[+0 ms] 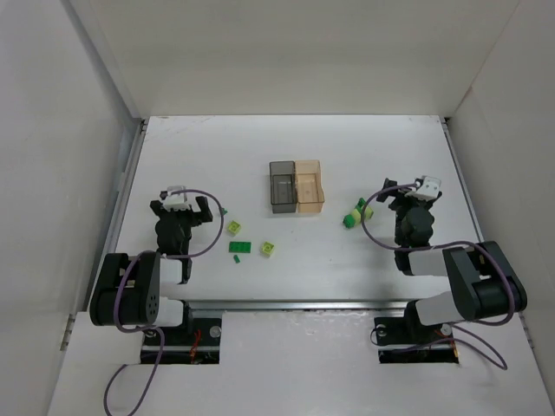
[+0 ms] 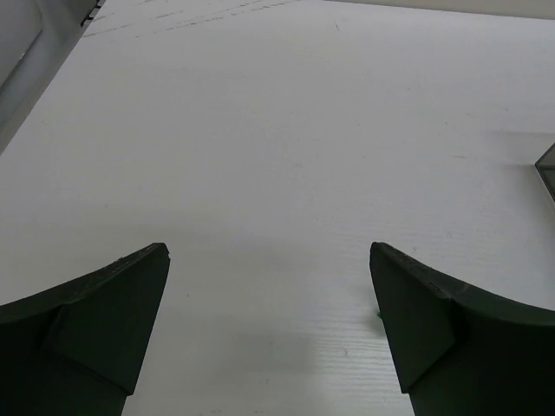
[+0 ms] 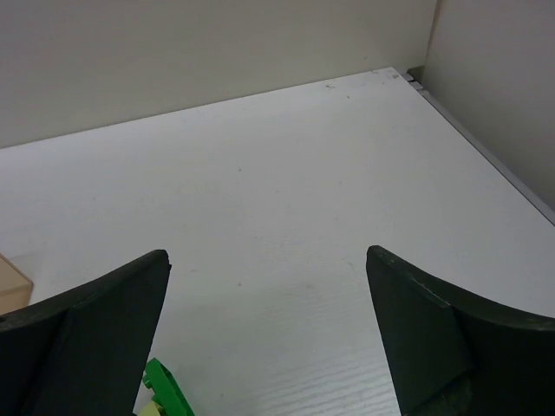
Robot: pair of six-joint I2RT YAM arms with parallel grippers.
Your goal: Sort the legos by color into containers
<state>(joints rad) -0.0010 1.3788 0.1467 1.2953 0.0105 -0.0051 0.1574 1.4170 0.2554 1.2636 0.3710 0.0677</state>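
Left gripper [image 2: 269, 253] was spread wide with nothing between its fingers, only bare table under it. Right gripper [image 3: 266, 254] was the same: spread, empty, with a bright green lego [image 3: 165, 386] just by its left finger.

Legos: a small mixed clump [image 1: 355, 213] lay just left of the right gripper, and a loose scatter [image 1: 240, 247] lay right of the left gripper. The grey bin [image 1: 270, 185] and tan bin [image 1: 323, 184] sat mid-table, joined, with no brick visible in either.

Risks:
- Green and lime in the clump sat touching, so one close could pinch both (wrong colour rides along).
- Tiny bricks on a smooth surface could skid off a fingertip.
- The bins share a wall, so an off-centre release would land in the wrong one.

The table [image 1: 390, 147] was flat, white and matte, with plain white panels [image 1: 295, 52] on three sides.
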